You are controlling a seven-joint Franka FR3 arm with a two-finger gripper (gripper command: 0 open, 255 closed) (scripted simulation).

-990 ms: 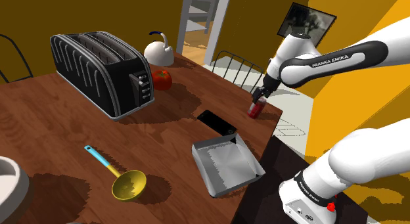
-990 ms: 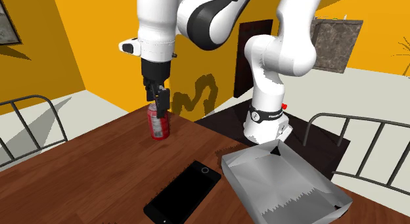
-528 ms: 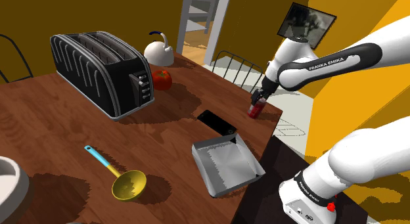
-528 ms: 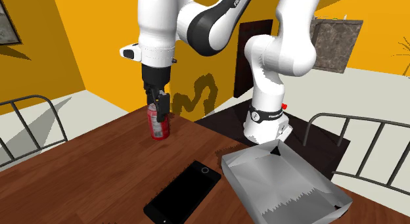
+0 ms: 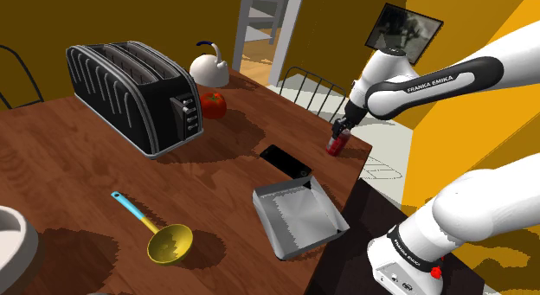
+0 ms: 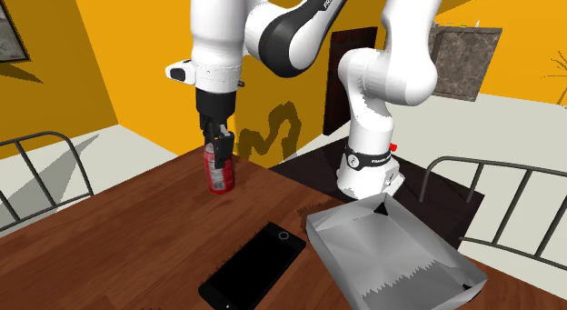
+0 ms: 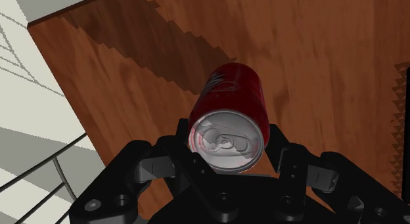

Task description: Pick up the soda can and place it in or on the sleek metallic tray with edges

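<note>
A red soda can (image 5: pixel 336 144) (image 6: pixel 218 175) stands upright on the brown wooden table near its corner by the stand. My black gripper (image 5: pixel 342 129) (image 6: pixel 219 151) comes straight down over its top, shut on the soda can. In the wrist view the can (image 7: pixel 231 111) with its silver lid sits between the two fingers, which press on its sides. The grey metallic tray (image 5: pixel 286 237) (image 6: pixel 354 267) with raised edges lies on the table near the stand, a short way from the can.
A black phone (image 5: pixel 286 160) (image 6: pixel 254 265) lies between can and tray. Further along the table are a black toaster (image 5: pixel 134 94), a tomato (image 5: pixel 213 103), a white kettle (image 5: pixel 210 70) and a yellow ladle (image 5: pixel 164 240). The table's edge runs close beside the can.
The gripper sank slightly over the can's top, then its fingers closed onto the can's sides. The can stays on the table.
</note>
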